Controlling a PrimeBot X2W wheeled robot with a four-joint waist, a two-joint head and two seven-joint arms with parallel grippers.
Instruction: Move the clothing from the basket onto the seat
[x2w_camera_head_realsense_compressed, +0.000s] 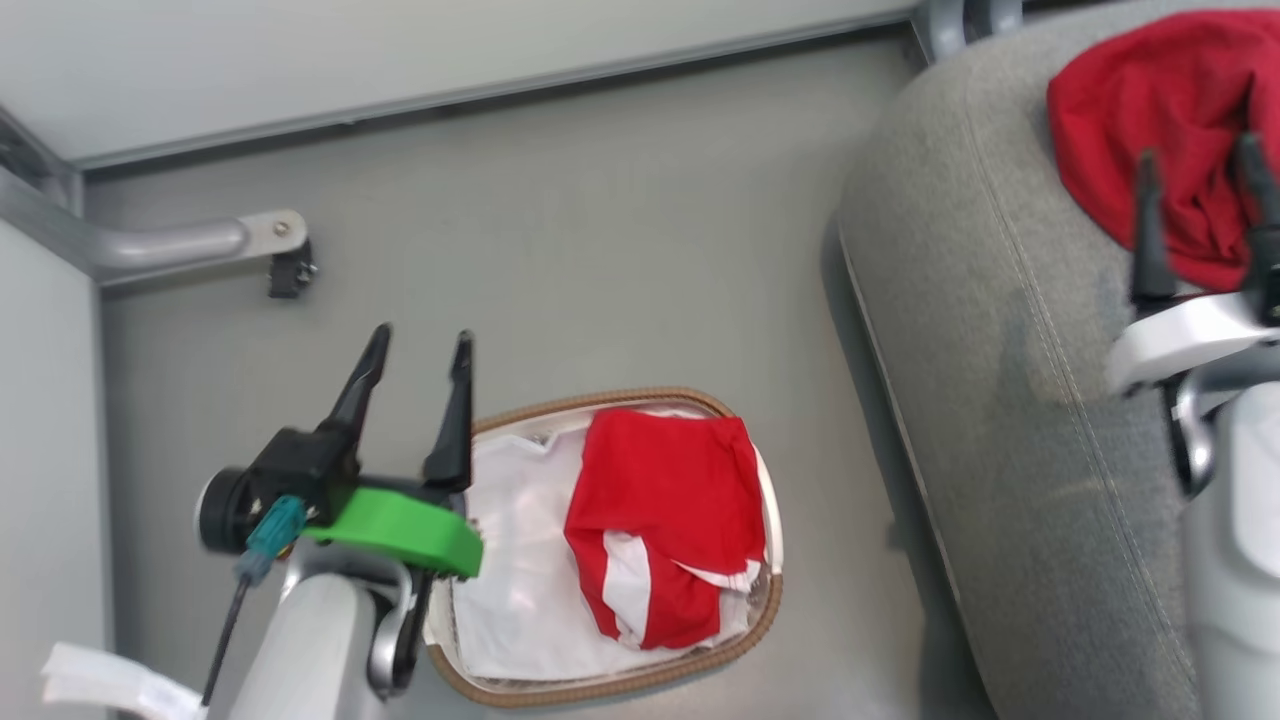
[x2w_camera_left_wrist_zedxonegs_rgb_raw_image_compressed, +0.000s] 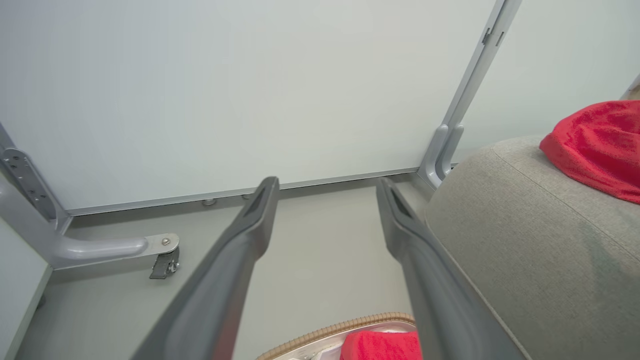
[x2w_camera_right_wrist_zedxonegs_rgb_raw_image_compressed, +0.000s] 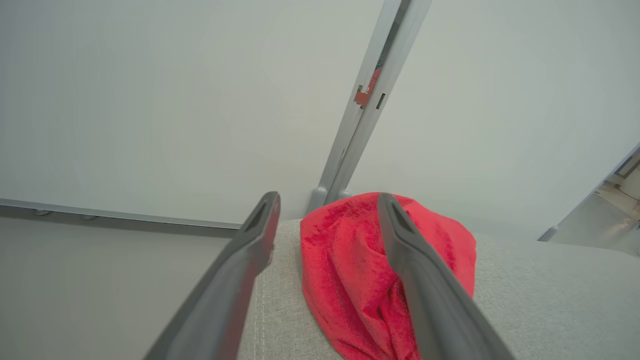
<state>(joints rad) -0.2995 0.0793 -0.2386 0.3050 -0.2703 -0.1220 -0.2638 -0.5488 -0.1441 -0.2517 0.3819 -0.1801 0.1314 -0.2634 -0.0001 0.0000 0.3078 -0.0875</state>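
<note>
A plain red garment (x2w_camera_head_realsense_compressed: 1150, 130) lies bunched on the grey seat (x2w_camera_head_realsense_compressed: 980, 330) at the upper right. My right gripper (x2w_camera_head_realsense_compressed: 1198, 165) hangs open just over its near edge, holding nothing; the right wrist view shows that garment (x2w_camera_right_wrist_zedxonegs_rgb_raw_image_compressed: 345, 270) between and behind my spread fingers (x2w_camera_right_wrist_zedxonegs_rgb_raw_image_compressed: 250, 250). The red garment with white stripes (x2w_camera_head_realsense_compressed: 665, 525) rests in the right half of the oval basket (x2w_camera_head_realsense_compressed: 765, 625), on the white liner (x2w_camera_head_realsense_compressed: 515, 570). My left gripper (x2w_camera_head_realsense_compressed: 420, 345) stands open and empty above the basket's left end. In the left wrist view the basket rim (x2w_camera_left_wrist_zedxonegs_rgb_raw_image_compressed: 330, 330) peeks in at the bottom.
The basket sits on a grey floor (x2w_camera_head_realsense_compressed: 600, 250) left of the seat. Pale wall panels with metal frames close the back and left. A metal foot with a caster (x2w_camera_head_realsense_compressed: 275, 250) juts out at the left. Some white paper (x2w_camera_head_realsense_compressed: 100, 680) lies at the lower left.
</note>
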